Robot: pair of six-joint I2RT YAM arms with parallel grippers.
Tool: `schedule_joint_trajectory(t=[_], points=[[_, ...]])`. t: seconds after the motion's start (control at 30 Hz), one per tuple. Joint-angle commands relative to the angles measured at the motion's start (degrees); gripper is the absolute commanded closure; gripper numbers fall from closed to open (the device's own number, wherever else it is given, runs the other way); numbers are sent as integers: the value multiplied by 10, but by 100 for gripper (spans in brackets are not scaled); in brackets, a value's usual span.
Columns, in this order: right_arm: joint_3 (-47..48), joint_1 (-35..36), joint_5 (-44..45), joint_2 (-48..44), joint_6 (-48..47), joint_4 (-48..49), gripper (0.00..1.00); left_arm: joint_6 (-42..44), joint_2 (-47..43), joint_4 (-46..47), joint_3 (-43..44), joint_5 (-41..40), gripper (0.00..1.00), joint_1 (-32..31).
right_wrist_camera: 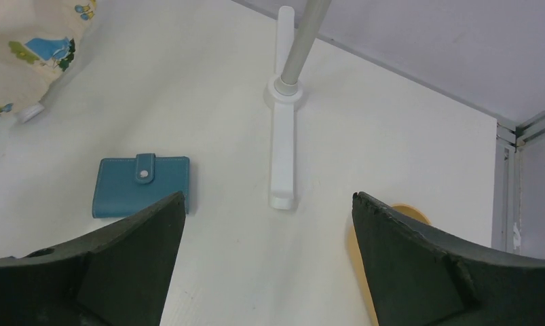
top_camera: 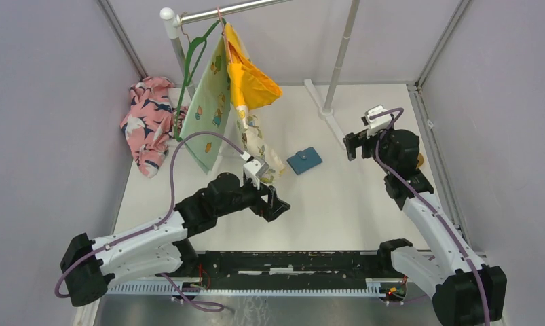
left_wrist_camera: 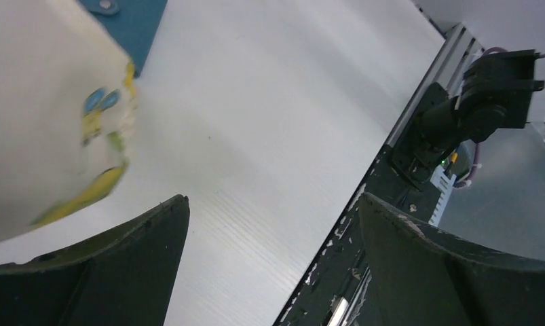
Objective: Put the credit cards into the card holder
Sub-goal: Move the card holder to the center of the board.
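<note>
My left claw (left_wrist_camera: 273,199) hangs released and empty. The card holder (top_camera: 305,161) lies ahead of it on the table, snapped shut. My right claw (right_wrist_camera: 269,195) is spread wide as well, with the holder just ahead of its left finger. I see no credit cards. I'd pin the holder, unsnap it first, then check the tan tray (right_wrist_camera: 408,212) by the right finger.

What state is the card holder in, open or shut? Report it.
Shut: the card holder lies folded flat on the table, snap tab down across its front.
</note>
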Motion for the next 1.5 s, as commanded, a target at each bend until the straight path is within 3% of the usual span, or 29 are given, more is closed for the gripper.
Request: schedule_joint_trajectory(t=[0.0, 0.13, 0.3, 0.5, 0.6, 0.83, 1.0, 1.13, 1.33, 1.47], points=[[18, -3, -65, 3, -18, 22, 2, -4, -49, 52, 5, -1, 0, 1], [13, -3, -229, 37, -143, 0, 2, -31, -64, 56, -6, -8, 0, 1], [37, -2, -362, 155, -189, -13, 2, -32, -50, 72, -20, 2, 4, 1], [226, 9, -319, 377, -201, -169, 2, -51, -39, 91, -60, -19, 11, 1], [295, 17, -284, 459, -182, -206, 7, -59, -49, 95, -82, -35, 12, 1], [330, 30, -218, 534, -110, -184, 20, -69, -57, 96, -106, -80, 15, 1], [319, 35, -259, 571, -91, -189, 26, -77, -47, 104, -106, -80, 23, 1], [296, 36, -294, 575, -87, -188, 40, -92, -44, 125, -118, -77, 30, 1], [221, 36, -344, 531, -122, -224, 78, -131, -26, 191, -151, -47, 38, 1], [135, 43, -374, 478, -162, -259, 85, -168, -7, 270, -188, -32, 38, 0]])
